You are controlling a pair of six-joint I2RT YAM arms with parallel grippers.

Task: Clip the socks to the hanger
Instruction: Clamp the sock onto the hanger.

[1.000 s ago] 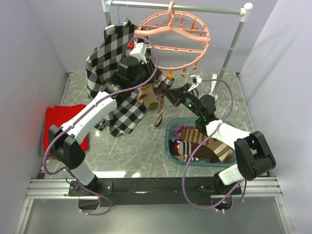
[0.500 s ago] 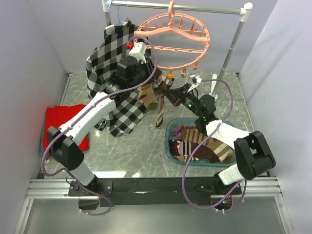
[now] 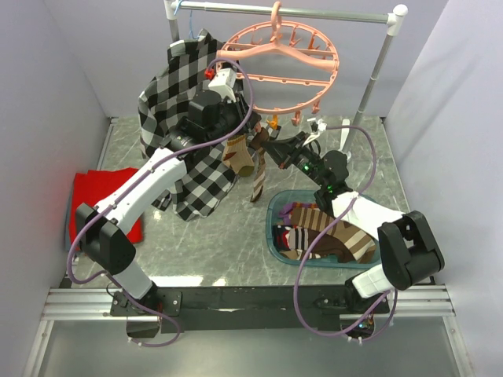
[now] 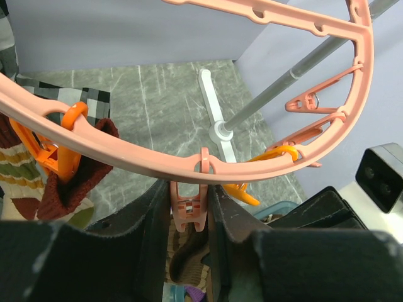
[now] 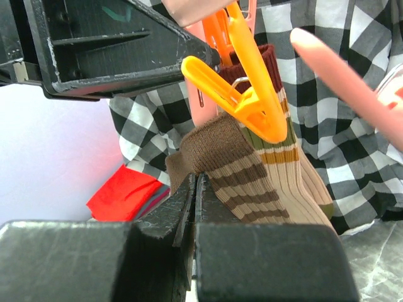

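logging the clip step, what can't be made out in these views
1. Left wrist: the pink clip's mouth, hidden between the jaws; sock inside or not, cannot tell.
2. Right wrist: the striped sock's lower end, cut off behind the jaws.
3. Top: how many socks the basin holds; the right arm covers some.

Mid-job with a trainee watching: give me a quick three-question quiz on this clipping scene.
1. True or false: the right gripper pinches a tan-and-brown striped knitted sock.
2. What does the left gripper grip? A) small pink plastic clip B) red cloth C) plaid shirt
3. Fill in: the spare socks lie in the ___ plastic tub.
Key: 1 true; 2 A; 3 teal.
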